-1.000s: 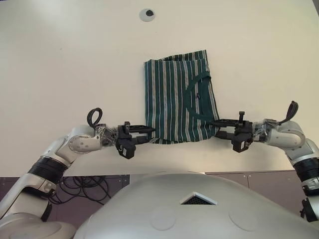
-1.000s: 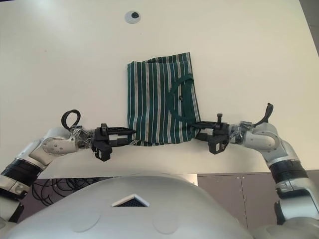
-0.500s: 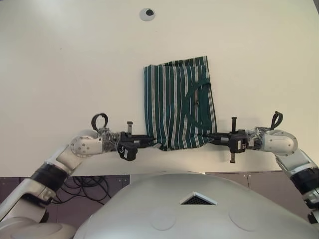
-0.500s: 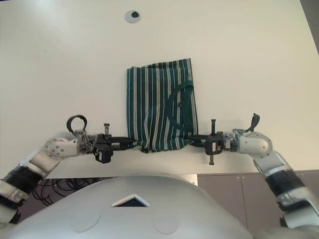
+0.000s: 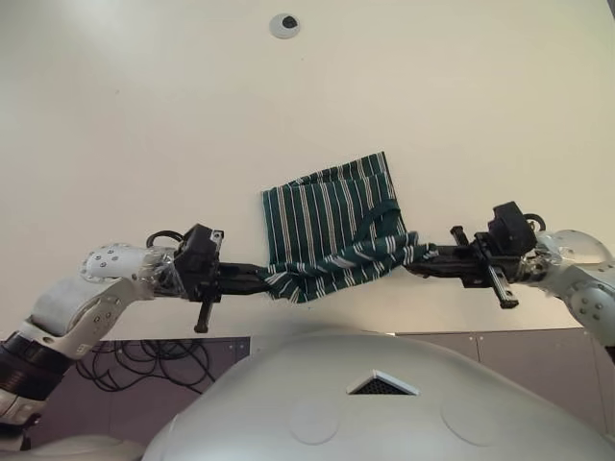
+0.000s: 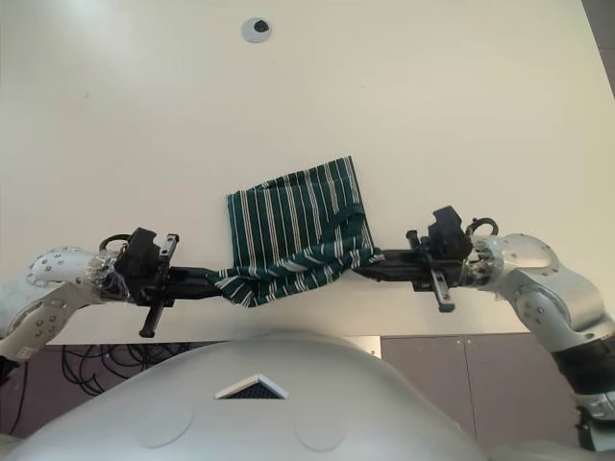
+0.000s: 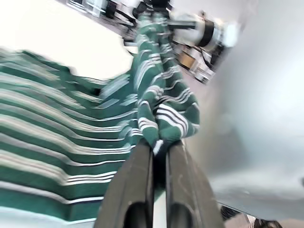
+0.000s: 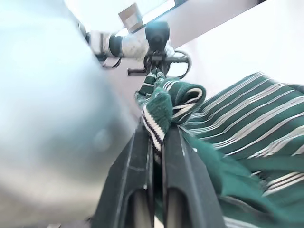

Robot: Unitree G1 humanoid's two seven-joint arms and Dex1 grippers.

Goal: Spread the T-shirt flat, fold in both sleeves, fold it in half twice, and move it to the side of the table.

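While the single table (image 5: 115,144) stays put, its one T-shirt (image 5: 327,206), flat a second ago, now has its near edge raised and sagging, far half resting mid-table. Two grippers, left gripper (image 5: 268,277) and right gripper (image 5: 416,258), each clamp a near corner; one round disc (image 5: 284,26) lies beyond.

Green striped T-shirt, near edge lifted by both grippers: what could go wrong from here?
The left gripper and right gripper each pinch only a small bunched corner of the green white-striped T-shirt; either could slip out mid-fold. The lifted edge sags and twists between them, so the fold may land creased.
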